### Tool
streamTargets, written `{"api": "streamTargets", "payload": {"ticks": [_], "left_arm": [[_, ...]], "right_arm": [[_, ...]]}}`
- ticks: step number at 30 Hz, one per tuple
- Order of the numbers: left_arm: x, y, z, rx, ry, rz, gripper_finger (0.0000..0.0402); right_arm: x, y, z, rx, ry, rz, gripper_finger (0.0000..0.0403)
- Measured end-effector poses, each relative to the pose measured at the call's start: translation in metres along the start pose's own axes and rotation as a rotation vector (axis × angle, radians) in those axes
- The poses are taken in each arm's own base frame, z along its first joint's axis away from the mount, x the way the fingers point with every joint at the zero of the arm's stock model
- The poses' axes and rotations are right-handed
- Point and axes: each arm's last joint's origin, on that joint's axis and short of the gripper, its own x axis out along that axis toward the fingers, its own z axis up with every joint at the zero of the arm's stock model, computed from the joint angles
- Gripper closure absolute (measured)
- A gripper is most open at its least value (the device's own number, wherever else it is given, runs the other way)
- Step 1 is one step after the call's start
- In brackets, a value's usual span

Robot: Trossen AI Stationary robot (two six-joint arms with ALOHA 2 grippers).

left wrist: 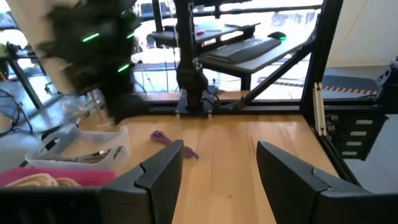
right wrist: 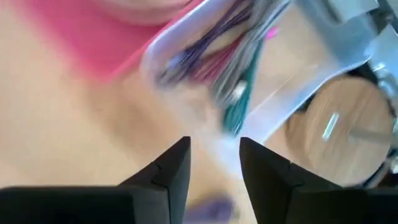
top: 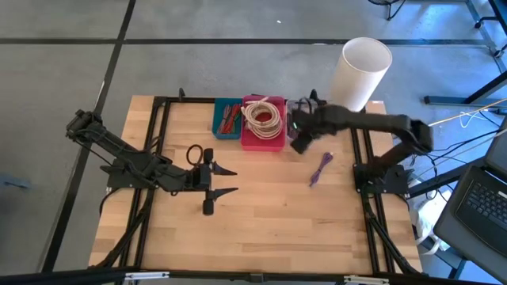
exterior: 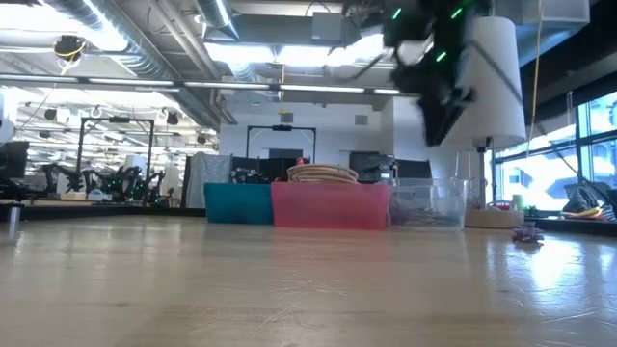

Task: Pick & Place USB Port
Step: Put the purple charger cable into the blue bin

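Note:
A small purple USB piece (top: 319, 169) lies on the wooden table toward the right, and no gripper touches it; it also shows in the left wrist view (left wrist: 168, 138). My right gripper (top: 299, 142) hangs above the table between that piece and the clear bin (right wrist: 249, 74). It points steeply down, and its fingers (right wrist: 214, 149) are open with nothing between them. The clear bin holds purple and teal cables. My left gripper (top: 236, 180) waits open over the table's middle left, pointing toward the right edge.
A blue bin (top: 227, 117), a pink bin (top: 263, 123) with a coiled cord, and the clear bin stand in a row at the far edge. A white cylinder (top: 364, 71) rises behind the far right corner. Black frame rails (top: 158, 142) run along both sides.

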Motion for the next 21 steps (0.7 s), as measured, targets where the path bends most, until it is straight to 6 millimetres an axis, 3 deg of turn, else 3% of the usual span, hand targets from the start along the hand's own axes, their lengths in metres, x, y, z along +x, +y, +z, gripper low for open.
{"api": "streamTargets", "payload": {"ticks": [4,9,13,21], "left_arm": [[0.0,0.0,-0.001,-0.002,0.005,0.002,0.0203],[0.0,0.001,0.0,0.007,-0.004,0.004,0.0203],[0.0,0.0,0.003,-0.006,-0.024,0.003,0.0203],[0.0,0.0,0.006,-0.03,-0.055,0.0,0.0203]], "right_arm": [[-0.018,0.016,-0.05,-0.052,0.062,0.043,0.0263],[-0.01,0.019,-0.099,-0.066,0.201,0.15,0.0275],[0.005,0.019,-0.115,-0.085,0.3,0.188,0.0285],[0.017,0.019,-0.128,-0.561,0.323,0.295,0.0304]]}}
